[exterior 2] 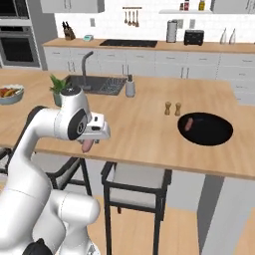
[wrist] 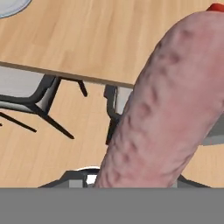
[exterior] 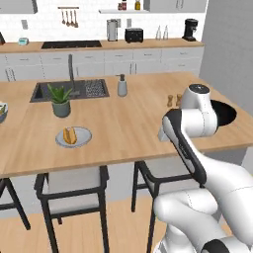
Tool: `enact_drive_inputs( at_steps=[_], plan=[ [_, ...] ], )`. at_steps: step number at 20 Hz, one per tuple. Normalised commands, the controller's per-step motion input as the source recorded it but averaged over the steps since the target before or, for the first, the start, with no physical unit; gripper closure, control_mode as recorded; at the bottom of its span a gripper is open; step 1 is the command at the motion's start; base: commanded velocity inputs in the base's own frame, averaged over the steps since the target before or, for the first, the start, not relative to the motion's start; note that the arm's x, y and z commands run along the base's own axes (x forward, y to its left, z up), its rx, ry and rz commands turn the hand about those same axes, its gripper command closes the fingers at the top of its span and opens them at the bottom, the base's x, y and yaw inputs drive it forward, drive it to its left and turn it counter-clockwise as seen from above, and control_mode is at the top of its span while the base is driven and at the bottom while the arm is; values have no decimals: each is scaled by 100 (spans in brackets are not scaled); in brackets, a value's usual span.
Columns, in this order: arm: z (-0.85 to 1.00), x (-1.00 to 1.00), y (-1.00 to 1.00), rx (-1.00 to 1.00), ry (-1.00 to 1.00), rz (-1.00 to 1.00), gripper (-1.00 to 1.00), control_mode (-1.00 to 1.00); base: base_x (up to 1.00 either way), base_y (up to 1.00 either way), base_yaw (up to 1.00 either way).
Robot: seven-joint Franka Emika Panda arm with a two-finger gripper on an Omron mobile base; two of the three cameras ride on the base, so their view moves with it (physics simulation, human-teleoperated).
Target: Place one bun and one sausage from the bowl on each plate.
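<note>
Kitchen: white cabinets along the back wall, a sink set in the near island, stools tucked under its front edge.
Worktop point(exterior: 128, 133): we see one long wooden island carrying everything for the task.
Arm: we read it as folded back over the island's near edge, between the two ends of the task.
Bowl point(exterior 2: 219, 137): the black dish sits toward 3 o'clock on the island in the right base view, with one sausage point(exterior 2: 188, 124) lying in its left part.
Plate point(exterior: 85, 139): a pale plate at about 9 o'clock of the arm in the left base view, already carrying a bun point(exterior: 69, 135); we cannot make out any sausage on it.
End effector point(exterior 2: 88, 145): closed on a held sausage point(wrist: 166, 113), which hangs down from the hand just off the island's front edge.
Held sausage axis: we see it running diagonally across the hand view, from bottom centre to top right.
Key relation: the plate with the bun lies toward 10 o'clock from the hand, its rim point(wrist: 11, 8) showing at the hand view's top left corner.
Next move, as we judge it: carry the load across the wood toward that plate and lay it beside the bun.
</note>
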Motion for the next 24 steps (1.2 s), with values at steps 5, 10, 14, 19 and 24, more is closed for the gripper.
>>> enact_drive_inputs(
  at_steps=[5, 10, 14, 19, 24],
  plan=[
    [0, 0, 0, 0, 0, 0, 100, 100, 7, 100, 0],
    [0, 0, 0, 0, 0, 0, 100, 100, 21, 78, 0],
    [0, 0, 0, 0, 0, 0, 100, 100, 56, 16, 0],
    [0, 0, 0, 0, 0, 0, 100, 100, 43, 1, 0],
    [-13, 58, 40, 0, 11, 1, 100, -100, 0, 0, 0]
  ],
)
